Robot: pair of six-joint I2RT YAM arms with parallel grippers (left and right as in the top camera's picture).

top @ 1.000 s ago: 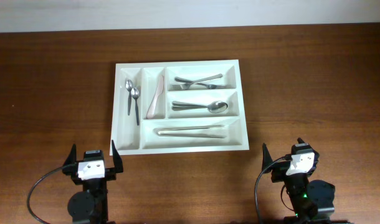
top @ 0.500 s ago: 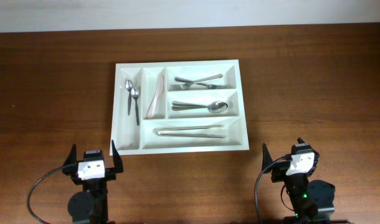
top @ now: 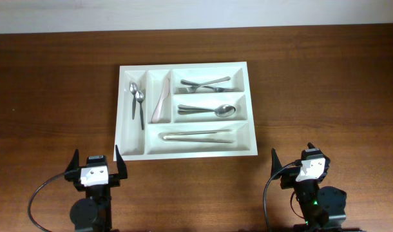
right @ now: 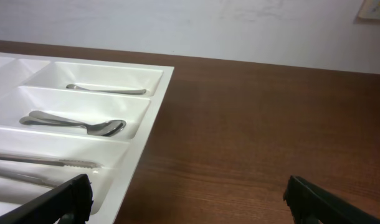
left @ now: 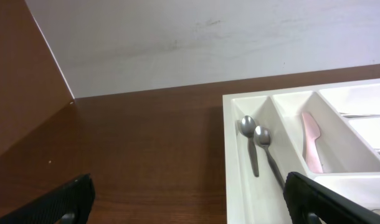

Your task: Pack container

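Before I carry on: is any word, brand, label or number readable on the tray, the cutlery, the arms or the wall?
No readable text in any view.
Container and cutlery: no marking visible.
White patches on the left claw and right claw: dark dots only, no letters.
Beige thing on the wall, right wrist view: cut off and too blurred to read.

Container (top: 129, 138) plain white, no pattern. Table (top: 325, 96) dark red-brown, fine wood grain. Wall (top: 196, 13) off-white. Small spoons (top: 136, 98), forks (top: 206, 84), big spoon (top: 212, 111) shiny silver. Knife (top: 161, 106) pale pink at the handle. Left gripper (left: 190, 202), right gripper (right: 187, 202) matte black.
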